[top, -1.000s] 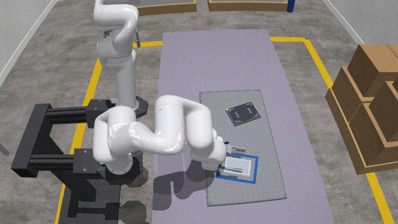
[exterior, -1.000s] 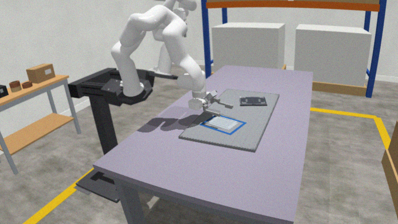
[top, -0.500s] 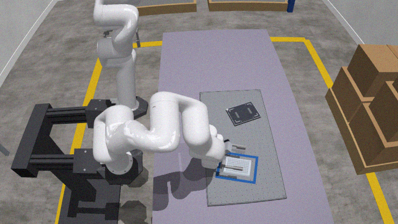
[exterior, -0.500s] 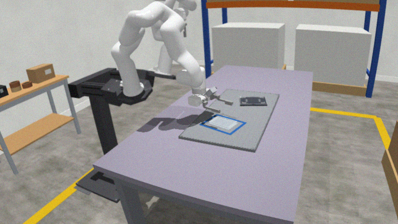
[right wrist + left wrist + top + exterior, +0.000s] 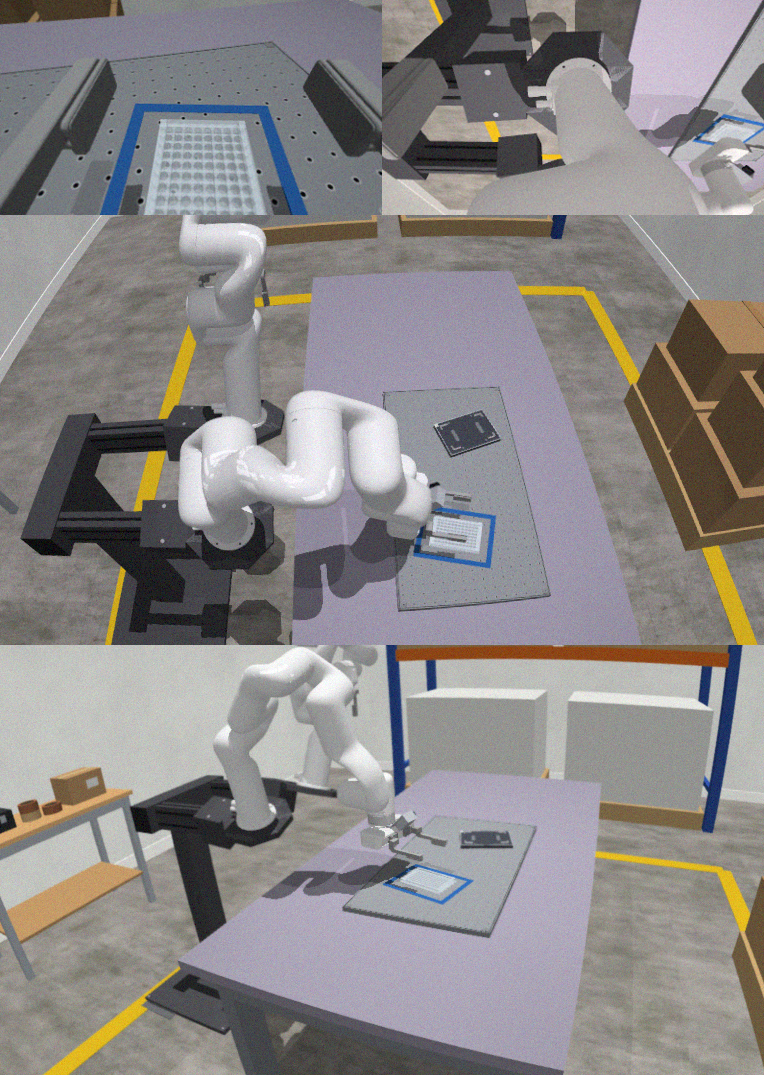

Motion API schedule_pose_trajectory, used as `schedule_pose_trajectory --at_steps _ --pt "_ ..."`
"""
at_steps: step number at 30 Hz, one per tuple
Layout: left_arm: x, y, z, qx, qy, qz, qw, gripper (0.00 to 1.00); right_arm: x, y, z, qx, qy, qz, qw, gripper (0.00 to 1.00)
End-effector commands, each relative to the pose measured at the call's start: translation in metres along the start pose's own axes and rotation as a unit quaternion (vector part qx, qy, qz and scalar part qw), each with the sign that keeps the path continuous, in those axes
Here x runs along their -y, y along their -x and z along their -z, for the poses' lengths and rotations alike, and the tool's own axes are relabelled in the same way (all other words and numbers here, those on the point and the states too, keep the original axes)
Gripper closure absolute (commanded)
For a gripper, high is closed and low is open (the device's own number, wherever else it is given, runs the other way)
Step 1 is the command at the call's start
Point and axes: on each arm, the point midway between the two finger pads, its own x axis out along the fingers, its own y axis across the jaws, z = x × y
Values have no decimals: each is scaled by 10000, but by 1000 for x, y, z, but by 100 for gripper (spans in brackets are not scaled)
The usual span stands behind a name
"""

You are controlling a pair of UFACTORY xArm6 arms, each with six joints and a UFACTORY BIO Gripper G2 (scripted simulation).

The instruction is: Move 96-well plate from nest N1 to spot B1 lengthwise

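The white 96-well plate (image 5: pixel 473 530) (image 5: pixel 427 880) (image 5: pixel 729 131) (image 5: pixel 206 168) lies flat inside the blue taped outline (image 5: pixel 491 540) (image 5: pixel 457 891) (image 5: pixel 744 121) (image 5: pixel 206 108) of B1, its long side along the outline's long side. Bare board shows between plate and tape at the far end and both sides in the right wrist view; the near end is cut off there. My right gripper (image 5: pixel 460 517) (image 5: pixel 429 850) (image 5: pixel 216 107) is open and empty above the plate, its fingers apart and clear of it. The dark plate nest N1 (image 5: pixel 466 432) (image 5: pixel 486 838) is empty. My left gripper (image 5: pixel 235 288) is open, raised far from the board.
The grey perforated board (image 5: pixel 470 583) (image 5: pixel 481 917) carries the nest and the outline and lies on the lilac table (image 5: pixel 417 332) (image 5: pixel 374 976). The right arm reaches over the table's edge. Cardboard boxes (image 5: pixel 711 444) stand on the floor beyond the table.
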Motion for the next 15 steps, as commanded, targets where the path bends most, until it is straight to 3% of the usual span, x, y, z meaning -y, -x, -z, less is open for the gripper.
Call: schedule_pose_trajectory --at_steps 1,5,7,8,15 --pt "0 1 0 10 -1 -2 10000 0 0 0 -20 17 -8 -590 9983 63" --pt "0 1 0 10 -1 -2 10000 0 -1 2 -40 18 -7 -1253 9921 63" --pt "0 1 0 10 -1 -2 10000 0 -1 2 -40 18 -7 -1253 9921 63" --pt "0 1 0 10 -1 -2 10000 0 -1 2 -45 18 -6 -1418 9899 63" --pt "0 1 0 10 -1 -2 10000 0 -2 6 -80 19 -7 -1436 9896 63"
